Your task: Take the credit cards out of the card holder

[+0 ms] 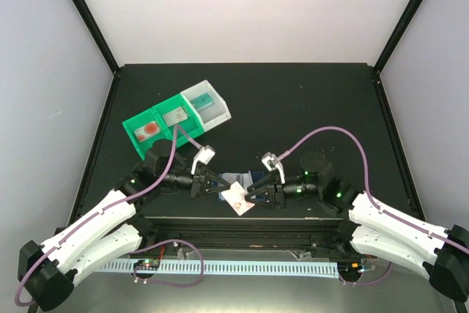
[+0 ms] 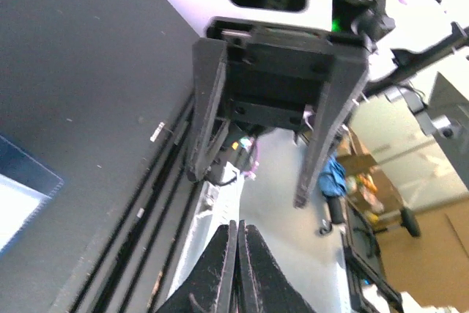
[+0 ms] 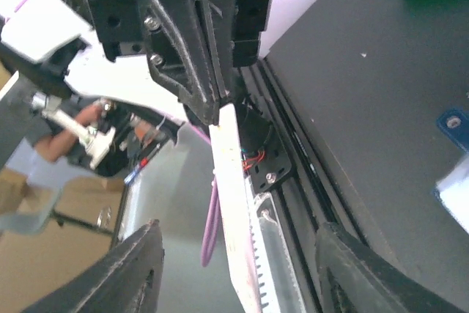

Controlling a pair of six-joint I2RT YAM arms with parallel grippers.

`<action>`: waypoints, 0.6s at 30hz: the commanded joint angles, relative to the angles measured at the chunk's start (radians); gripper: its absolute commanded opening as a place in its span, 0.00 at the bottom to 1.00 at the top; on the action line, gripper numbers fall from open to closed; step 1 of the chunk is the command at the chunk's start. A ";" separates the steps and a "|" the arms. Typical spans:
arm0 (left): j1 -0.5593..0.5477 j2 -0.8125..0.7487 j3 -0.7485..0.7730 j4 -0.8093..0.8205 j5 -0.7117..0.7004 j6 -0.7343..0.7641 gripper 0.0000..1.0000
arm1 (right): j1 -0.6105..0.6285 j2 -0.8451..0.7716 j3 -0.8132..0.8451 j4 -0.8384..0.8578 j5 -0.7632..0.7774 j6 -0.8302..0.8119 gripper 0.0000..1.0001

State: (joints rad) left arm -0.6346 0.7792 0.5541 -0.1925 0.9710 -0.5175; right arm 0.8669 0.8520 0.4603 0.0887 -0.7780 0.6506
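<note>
**Card gripped edge-on, sleeve partly hidden**

On the black bench (image 1: 308, 108), the translucent pale-blue card holder (image 1: 236, 178) is lying lower centre, half hidden between the arms. The left fingers (image 1: 220, 187) are pinching a thin pinkish credit card (image 1: 238, 200). The right fingers (image 1: 258, 193) are gaping wide, gripping nothing.

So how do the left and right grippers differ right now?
Left gripper is shut on a card; right gripper is open, holding nothing. Left gripper reaches in from the left, right gripper from the right. Both sit high by the table's near edge, tips facing.
</note>
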 commanded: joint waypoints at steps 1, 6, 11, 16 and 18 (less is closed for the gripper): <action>0.000 -0.012 0.030 0.047 -0.148 -0.078 0.02 | -0.002 -0.046 0.012 -0.064 0.148 -0.010 0.66; 0.011 -0.026 0.052 -0.002 -0.357 -0.108 0.02 | -0.002 -0.102 0.009 -0.106 0.251 0.014 1.00; 0.045 -0.057 0.053 -0.037 -0.626 -0.181 0.01 | -0.002 -0.152 -0.009 -0.108 0.289 0.037 1.00; 0.077 -0.058 0.035 0.008 -0.864 -0.262 0.02 | -0.002 -0.173 -0.039 -0.086 0.309 0.068 1.00; 0.085 -0.043 0.048 0.006 -0.977 -0.263 0.02 | -0.002 -0.178 -0.052 -0.067 0.319 0.083 1.00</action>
State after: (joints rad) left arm -0.5686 0.7265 0.5587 -0.2077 0.2790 -0.7238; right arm 0.8669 0.6891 0.4435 -0.0032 -0.5053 0.6968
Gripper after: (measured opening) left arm 0.019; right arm 0.998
